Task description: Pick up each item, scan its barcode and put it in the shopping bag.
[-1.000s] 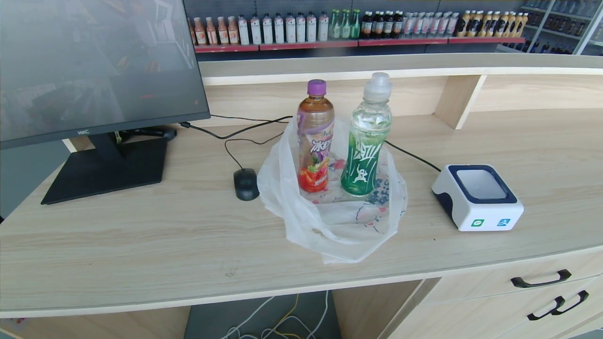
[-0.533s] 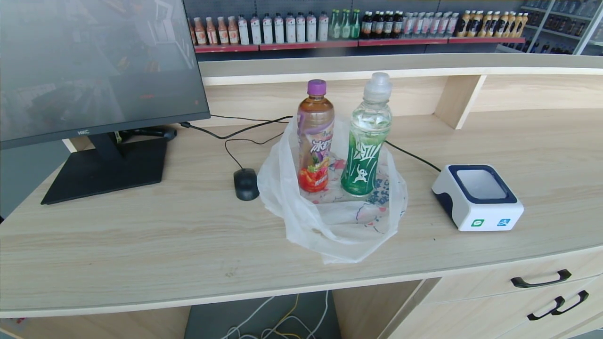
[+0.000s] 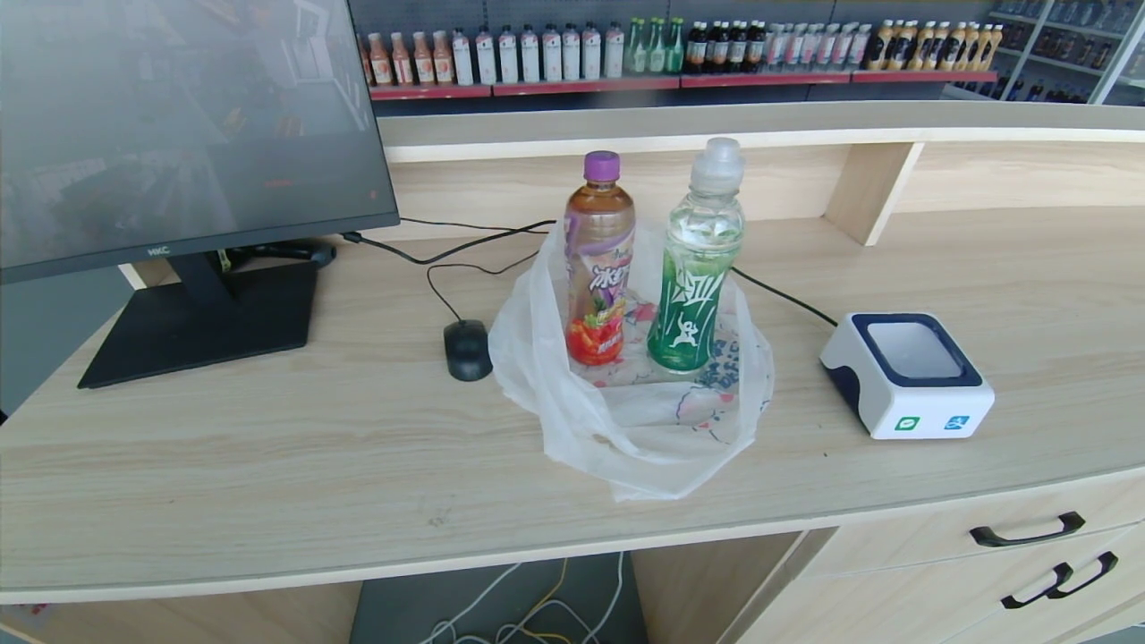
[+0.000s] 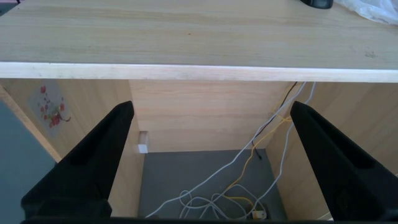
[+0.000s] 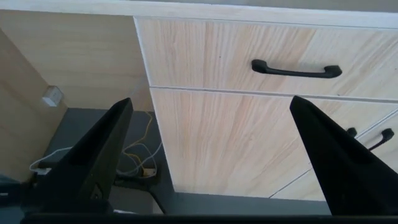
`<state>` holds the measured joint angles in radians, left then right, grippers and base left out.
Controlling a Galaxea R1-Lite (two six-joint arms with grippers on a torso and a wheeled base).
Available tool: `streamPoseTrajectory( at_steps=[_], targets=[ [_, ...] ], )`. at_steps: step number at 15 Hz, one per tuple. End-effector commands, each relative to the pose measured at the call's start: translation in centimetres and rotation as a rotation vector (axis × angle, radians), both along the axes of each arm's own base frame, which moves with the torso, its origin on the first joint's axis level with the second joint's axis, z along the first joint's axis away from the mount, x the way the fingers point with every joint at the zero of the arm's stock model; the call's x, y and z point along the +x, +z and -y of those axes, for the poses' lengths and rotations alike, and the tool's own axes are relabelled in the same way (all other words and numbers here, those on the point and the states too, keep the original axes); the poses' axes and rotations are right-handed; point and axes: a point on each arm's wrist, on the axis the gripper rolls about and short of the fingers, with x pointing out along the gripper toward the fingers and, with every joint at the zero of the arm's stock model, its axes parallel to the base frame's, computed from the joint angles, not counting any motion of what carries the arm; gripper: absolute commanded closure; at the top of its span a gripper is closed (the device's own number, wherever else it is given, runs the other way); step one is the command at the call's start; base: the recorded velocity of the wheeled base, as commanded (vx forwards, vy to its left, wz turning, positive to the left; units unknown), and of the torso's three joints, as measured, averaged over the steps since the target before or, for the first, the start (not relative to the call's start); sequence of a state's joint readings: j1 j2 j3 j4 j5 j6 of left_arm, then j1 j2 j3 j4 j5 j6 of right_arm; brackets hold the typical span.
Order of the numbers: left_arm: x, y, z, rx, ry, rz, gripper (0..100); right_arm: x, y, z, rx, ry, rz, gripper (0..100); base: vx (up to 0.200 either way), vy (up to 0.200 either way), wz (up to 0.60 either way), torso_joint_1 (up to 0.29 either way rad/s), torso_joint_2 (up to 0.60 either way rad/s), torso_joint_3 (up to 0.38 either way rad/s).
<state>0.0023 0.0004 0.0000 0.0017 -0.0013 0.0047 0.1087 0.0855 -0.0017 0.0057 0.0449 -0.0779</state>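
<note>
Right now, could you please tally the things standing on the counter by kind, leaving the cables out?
Bottles: 2 (purple-capped bottle, green-labelled bottle)
Shopping bag: 1
Scanner: 1
Mouse: 1
Monitor: 1
Total: 6

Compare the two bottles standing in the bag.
The tea bottle has a purple cap; the green bottle has a clear, domed one. The tea bottle holds brown liquid, the green bottle clear liquid. The tea bottle's label is purple and red, the green bottle's green and white. Both stand upright, side by side, in the open bag.
</note>
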Motion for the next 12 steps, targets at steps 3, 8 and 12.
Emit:
streamPoseTrajectory(
  at_steps=[3,8,12],
  targets=[
    [0.00,0.00,0.00,0.000,0.000,0.001,0,0.07,0.00,0.01,0.046,-0.023,-0.015,0,0.000,0.000,0.00,0.000,0.00,0.000],
    [0.00,0.00,0.00,0.003,0.000,0.001,0,-0.17,-0.05,-0.16,0.023,-0.125,0.020,0,0.000,0.000,0.00,0.000,0.00,0.000],
    [0.00,0.00,0.00,0.001,0.000,0.001,0,-0.65,-0.19,-0.17,0.039,-0.128,0.080,0,0.000,0.000,0.00,0.000,0.00,0.000]
  ],
)
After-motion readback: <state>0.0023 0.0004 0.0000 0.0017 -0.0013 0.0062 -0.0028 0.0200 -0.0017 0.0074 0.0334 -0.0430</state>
